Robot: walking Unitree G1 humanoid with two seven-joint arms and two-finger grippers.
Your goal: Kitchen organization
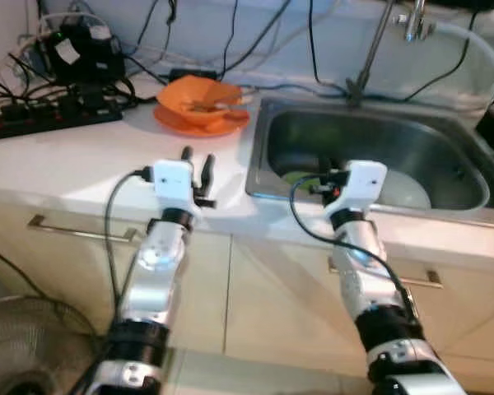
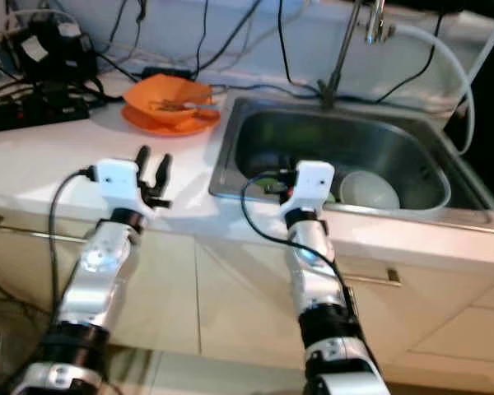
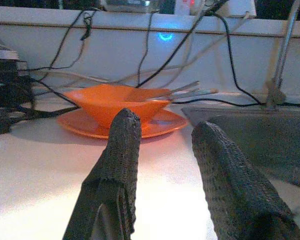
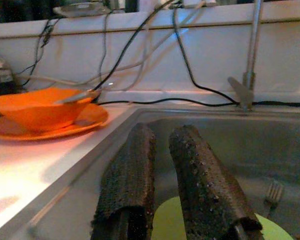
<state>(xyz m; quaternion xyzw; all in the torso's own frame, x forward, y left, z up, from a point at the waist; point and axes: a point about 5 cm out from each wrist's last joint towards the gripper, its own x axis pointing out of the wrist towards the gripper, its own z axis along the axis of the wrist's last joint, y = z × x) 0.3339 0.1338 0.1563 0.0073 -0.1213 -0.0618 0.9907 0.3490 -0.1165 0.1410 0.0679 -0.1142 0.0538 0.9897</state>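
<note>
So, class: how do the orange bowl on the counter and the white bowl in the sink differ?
The orange bowl sits on an orange plate on the counter; the white bowl lies down in the sink. The orange bowl holds utensils; nothing can be seen in the white bowl. The orange bowl is bright orange, the white one pale. Both are untouched by either hand.

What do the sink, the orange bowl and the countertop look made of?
Sink: brushed stainless steel, going by its grey metallic sheen and soft reflections. Orange bowl: probably plastic or melamine; uniform saturated colour, smooth, slightly glossy, though glazed ceramic can't be ruled out. Countertop: smooth white stone or solid-surface composite, light gloss, no visible grain.
</note>
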